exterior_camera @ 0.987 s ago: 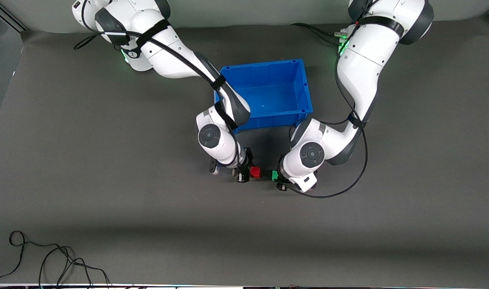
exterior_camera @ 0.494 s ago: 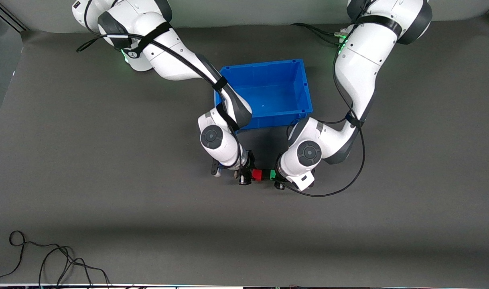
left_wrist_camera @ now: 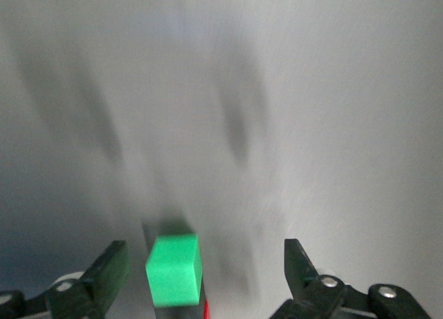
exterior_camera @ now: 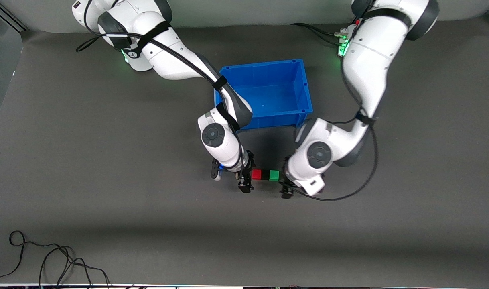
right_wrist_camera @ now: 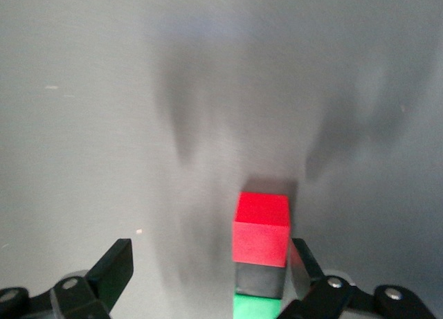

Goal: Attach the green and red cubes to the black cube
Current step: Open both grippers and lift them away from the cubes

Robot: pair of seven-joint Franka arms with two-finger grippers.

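Black cube (exterior_camera: 265,175) now seated on the table between red cube (exterior_camera: 256,174) and green cube (exterior_camera: 274,175), all three touching in one short row just nearer the front camera than the blue bin (exterior_camera: 304,86). Half a second ago: both grippers pressed in at the ends of that row, red at the right arm's end, green at the left arm's. Now released and drawn apart: right gripper (exterior_camera: 245,181) beside the red end with fingers spread, nothing between them but table; left gripper (exterior_camera: 286,188) backed off the green end, likewise spread wide with nothing held. Seen from the right wrist: red, black, green in line, faces flush. Judged from this: joining done, row holding without support, only withdrawal of both arms left.
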